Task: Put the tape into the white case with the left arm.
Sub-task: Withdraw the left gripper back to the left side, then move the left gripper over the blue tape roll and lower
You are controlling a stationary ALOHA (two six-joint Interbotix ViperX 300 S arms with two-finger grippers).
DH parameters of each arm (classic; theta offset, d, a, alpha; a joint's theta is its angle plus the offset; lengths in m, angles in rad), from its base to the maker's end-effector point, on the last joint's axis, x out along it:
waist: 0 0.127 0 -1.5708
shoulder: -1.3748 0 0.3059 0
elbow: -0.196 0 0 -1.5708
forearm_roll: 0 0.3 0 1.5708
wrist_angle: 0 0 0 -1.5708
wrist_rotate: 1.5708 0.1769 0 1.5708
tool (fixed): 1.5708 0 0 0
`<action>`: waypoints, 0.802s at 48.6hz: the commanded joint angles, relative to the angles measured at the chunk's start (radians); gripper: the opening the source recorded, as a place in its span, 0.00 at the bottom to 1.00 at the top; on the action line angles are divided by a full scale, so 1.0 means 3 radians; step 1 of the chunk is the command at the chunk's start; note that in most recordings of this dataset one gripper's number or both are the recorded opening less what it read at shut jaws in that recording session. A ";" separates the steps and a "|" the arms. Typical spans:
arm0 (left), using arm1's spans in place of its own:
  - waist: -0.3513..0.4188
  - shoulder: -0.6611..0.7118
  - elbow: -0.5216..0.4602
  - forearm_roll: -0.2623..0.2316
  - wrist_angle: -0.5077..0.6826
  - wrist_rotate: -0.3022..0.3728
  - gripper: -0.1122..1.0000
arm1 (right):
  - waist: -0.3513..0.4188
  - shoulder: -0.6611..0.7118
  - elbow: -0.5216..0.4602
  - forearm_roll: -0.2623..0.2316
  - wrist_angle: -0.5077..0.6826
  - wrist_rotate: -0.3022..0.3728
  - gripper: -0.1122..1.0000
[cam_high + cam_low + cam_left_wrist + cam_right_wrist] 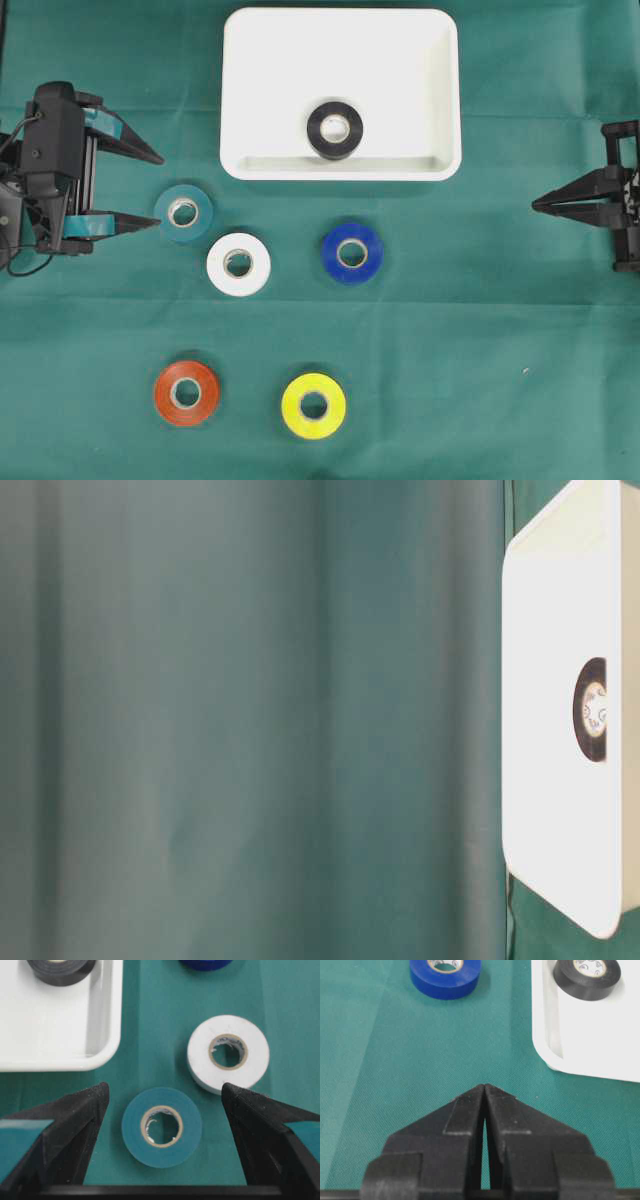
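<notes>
At the left of the frame the left gripper [155, 190] stands wide apart, framing the teal tape [184, 213] for pickup toward the white case [260, 80].

Glossy plastic white case [400, 40] on matt woven green cloth [480, 340].

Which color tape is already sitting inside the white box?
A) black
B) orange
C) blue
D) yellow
A: the black tape lies inside the white case, while the yellow tape, orange tape and blue tape are all out on the green cloth.
</notes>
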 commanded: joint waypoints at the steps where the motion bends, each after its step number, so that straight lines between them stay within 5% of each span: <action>1: -0.0041 0.0026 -0.0051 0.0000 -0.0026 0.0000 0.92 | -0.0005 0.0015 -0.0031 -0.0005 -0.0036 0.0005 0.02; 39: -0.0189 0.0839 -0.0532 0.0000 -0.0179 0.0005 0.92 | -0.0005 0.0015 -0.0036 -0.0005 -0.0036 0.0005 0.02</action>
